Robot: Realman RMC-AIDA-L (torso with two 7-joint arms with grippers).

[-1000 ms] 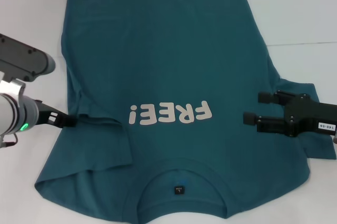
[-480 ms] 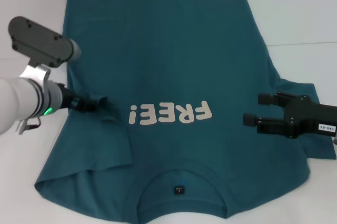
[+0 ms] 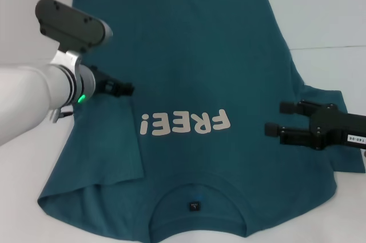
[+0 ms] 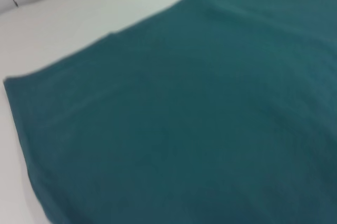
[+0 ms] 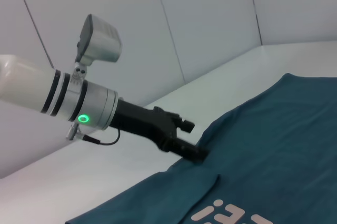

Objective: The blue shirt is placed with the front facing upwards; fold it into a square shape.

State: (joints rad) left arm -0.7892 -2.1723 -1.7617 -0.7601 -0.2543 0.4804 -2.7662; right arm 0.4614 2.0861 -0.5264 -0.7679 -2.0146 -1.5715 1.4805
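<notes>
The jaws of the right gripper [image 3: 273, 118] stand spread above the right side of the large teal-blue cotton T-shirt [image 3: 189, 71], flat on the white table [image 3: 331, 8]. For the left gripper [image 3: 127, 88], over the shirt's left part, I cannot tell.

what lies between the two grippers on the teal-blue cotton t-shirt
In the head view, the white FREE! lettering on the teal-blue cotton T-shirt lies between left gripper and right gripper.
</notes>
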